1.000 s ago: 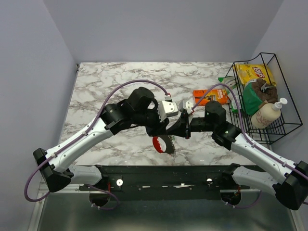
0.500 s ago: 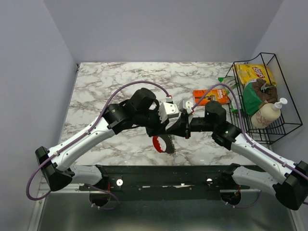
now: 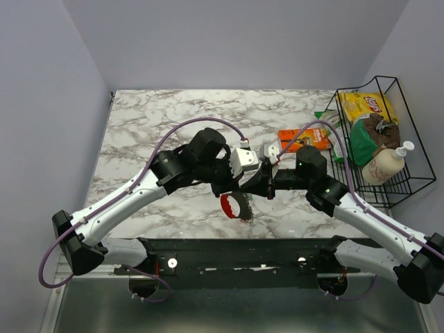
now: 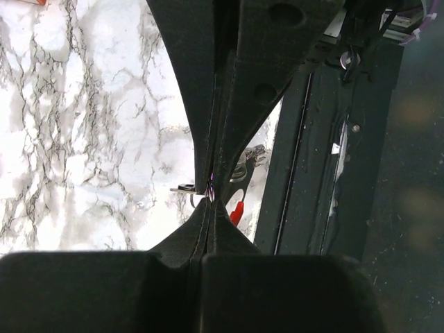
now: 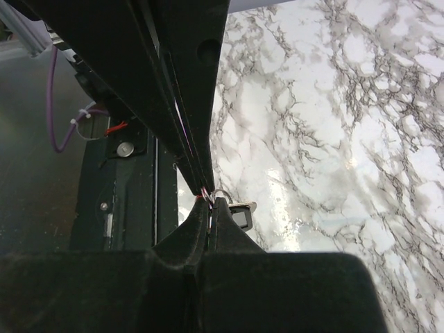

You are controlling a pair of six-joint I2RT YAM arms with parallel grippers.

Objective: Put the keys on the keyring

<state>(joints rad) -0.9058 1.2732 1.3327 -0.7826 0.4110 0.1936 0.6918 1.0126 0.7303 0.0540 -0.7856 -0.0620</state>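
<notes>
The keyring point(image 5: 221, 195) shows as a thin loop poking out just beside the tips of the right hand point(image 5: 208, 200), held above the table point(image 3: 152, 118) near its front edge, between the two arms. A red key point(image 3: 227, 206) hangs just below where the hands meet, with a dark toothed piece beside it. The right hand is closed at the ring. Whether it pinches the wire itself or a key on it is too small to tell. The left hand point(image 4: 211, 198) is closed as well, tip to tip with the right, with a metal loop and a sliver of red just past its tips, and I cannot tell what it clamps. The step looks like feeding a key onto the ring. To do it well, the right hand should hold the ring steady. The left should slide the key's hole along the wire gently, without twisting it out of either grip. Compared with the earlier frame, the left hand has shut and has dropped slightly. The red key sits a touch higher, and the orange packet point(image 3: 304, 139) has not moved.
</notes>
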